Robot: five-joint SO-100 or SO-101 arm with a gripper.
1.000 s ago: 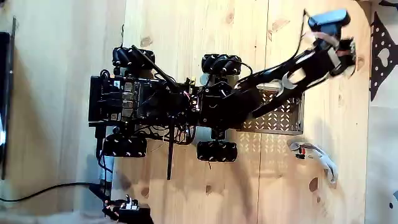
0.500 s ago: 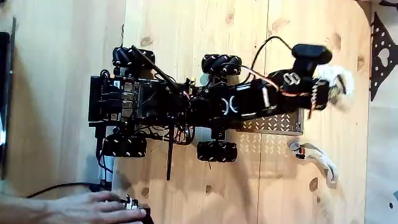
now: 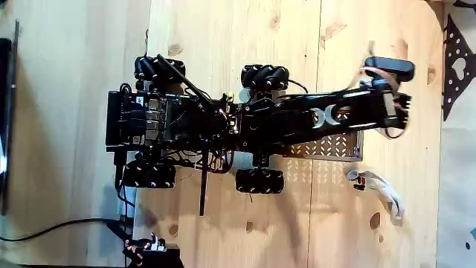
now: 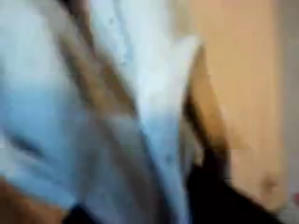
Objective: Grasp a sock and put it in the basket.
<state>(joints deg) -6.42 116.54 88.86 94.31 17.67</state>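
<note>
My arm reaches over the basket (image 3: 338, 146); gripper (image 3: 401, 119) state unclear; wrist view shows blurred pale cloth (image 4: 131, 103).

No readable text, brand, number or label is seen in either picture. In the fixed view, only a white curved mark, like two arcs facing each other, is found on the black arm (image 3: 324, 115); it cannot be read as a letter or a word. The wrist view is too blurred for any writing to be made out.
</note>
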